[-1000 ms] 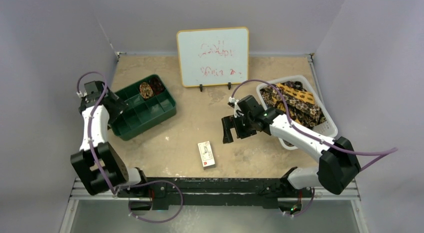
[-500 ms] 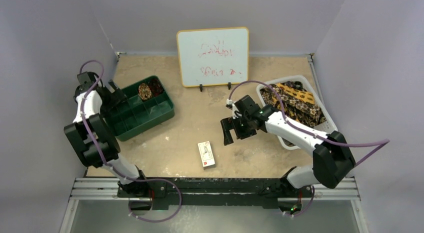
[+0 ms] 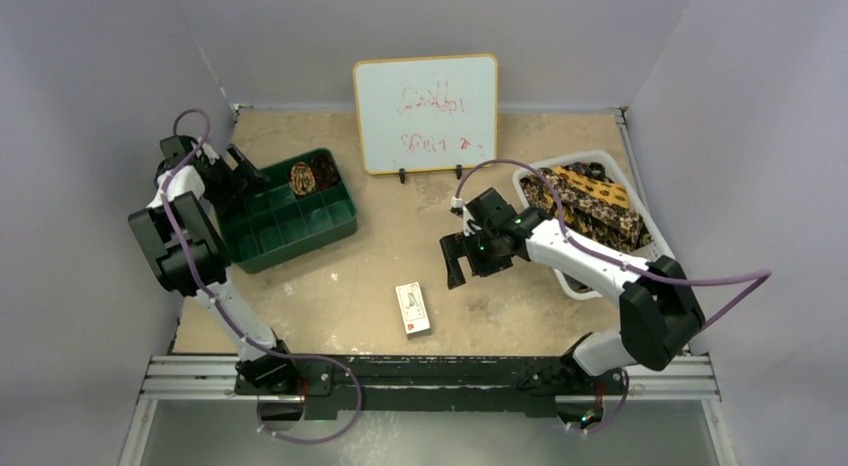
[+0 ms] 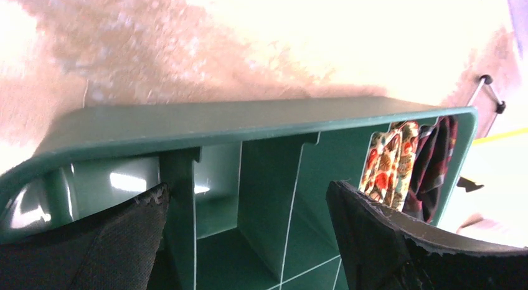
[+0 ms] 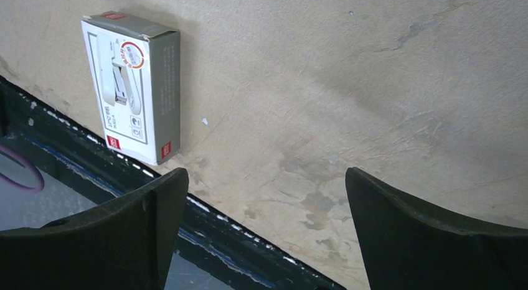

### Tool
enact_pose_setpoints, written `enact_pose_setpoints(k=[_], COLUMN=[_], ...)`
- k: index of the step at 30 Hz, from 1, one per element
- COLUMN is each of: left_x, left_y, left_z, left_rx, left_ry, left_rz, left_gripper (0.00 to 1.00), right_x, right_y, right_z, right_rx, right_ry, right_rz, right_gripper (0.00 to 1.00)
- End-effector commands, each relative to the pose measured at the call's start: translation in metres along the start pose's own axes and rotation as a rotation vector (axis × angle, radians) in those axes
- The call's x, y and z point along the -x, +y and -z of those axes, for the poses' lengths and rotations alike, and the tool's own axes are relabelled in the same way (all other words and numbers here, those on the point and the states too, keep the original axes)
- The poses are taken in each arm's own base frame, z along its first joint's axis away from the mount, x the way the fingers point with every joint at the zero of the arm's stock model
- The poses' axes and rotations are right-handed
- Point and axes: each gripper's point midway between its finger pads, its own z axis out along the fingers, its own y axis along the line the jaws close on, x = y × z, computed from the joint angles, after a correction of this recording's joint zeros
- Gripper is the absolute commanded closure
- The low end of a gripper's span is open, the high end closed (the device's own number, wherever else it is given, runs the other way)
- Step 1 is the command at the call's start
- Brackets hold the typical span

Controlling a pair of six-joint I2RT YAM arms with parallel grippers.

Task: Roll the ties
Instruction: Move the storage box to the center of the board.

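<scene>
At the table's far left, the left gripper (image 3: 238,169) hangs at the outer corner of a green tray (image 3: 285,231), its fingers (image 4: 93,240) spread wide and gripping nothing; the left wrist view shows the tray's wall (image 4: 249,125) and empty compartments in the gap between them. Two rolled ties sit side by side in the tray's far corner compartments, one mottled orange and brown (image 3: 301,177), the other dark (image 3: 322,169). From the wrist camera the same coils (image 4: 389,159) stand on edge against the tray's end wall

Across the table, the right gripper (image 3: 455,261) hovers low over bare tabletop, jaws wide apart and empty. A small white box (image 3: 411,308) lies flat just beside it, toward the near edge; the right wrist view shows the box (image 5: 131,84) ahead of the left finger, not touching it

Unrolled ties (image 3: 585,204), yellow spotted and dark patterned, lie heaped in a white basket (image 3: 664,251) at the right, behind the right arm. A whiteboard (image 3: 425,111) with red scrawl stands at the back, between tray and basket
</scene>
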Motion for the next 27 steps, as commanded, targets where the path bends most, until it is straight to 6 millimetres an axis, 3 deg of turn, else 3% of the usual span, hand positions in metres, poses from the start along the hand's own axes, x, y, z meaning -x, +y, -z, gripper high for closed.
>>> enact_pose_setpoints(k=[1, 5, 7, 10, 13, 16, 19, 20, 23, 25, 27], left_x=[0.037, 0.051, 0.060, 0.067, 0.057, 0.023, -0.035, -0.060, -0.127, -0.164, -0.180], left_y=[-0.040, -0.047, -0.057, -0.069, -0.076, -0.072, -0.073, -0.084, -0.095, -0.089, -0.086], left_z=[-0.003, -0.012, -0.005, 0.018, 0.053, 0.087, 0.107, 0.113, 0.113, 0.110, 0.115], left_rx=[-0.134, -0.158, -0.180, -0.174, -0.118, -0.042, 0.006, 0.005, -0.010, -0.018, -0.034], left_ry=[-0.075, -0.082, -0.100, -0.128, -0.143, -0.117, -0.060, -0.046, 0.040, 0.066, 0.054], left_rz=[-0.027, -0.012, -0.033, -0.072, -0.079, -0.038, -0.042, -0.078, -0.075, -0.034, 0.005], left_gripper=[0.06, 0.06, 0.06, 0.06, 0.06, 0.06, 0.06, 0.06, 0.06, 0.07, 0.07], right_x=[0.004, 0.005, 0.006, 0.010, 0.016, 0.025, 0.029, 0.030, 0.019, 0.011, 0.003], right_y=[-0.002, -0.003, -0.003, -0.002, 0.001, 0.009, 0.026, 0.039, 0.059, 0.067, 0.071], right_z=[0.001, -0.001, -0.001, 0.001, 0.007, 0.011, 0.009, 0.009, 0.001, -0.003, -0.005], right_rx=[-0.020, -0.026, -0.028, -0.032, -0.021, 0.021, 0.109, 0.180, 0.284, 0.310, 0.311], right_ry=[0.004, 0.016, 0.016, 0.002, -0.035, -0.092, -0.116, -0.124, -0.124, -0.110, -0.096], right_rz=[0.007, 0.011, 0.014, 0.016, 0.021, 0.031, -0.017, -0.027, -0.067, -0.094, -0.089], right_gripper=[0.01, 0.01, 0.01, 0.01, 0.01, 0.01, 0.01, 0.01, 0.01, 0.01, 0.01])
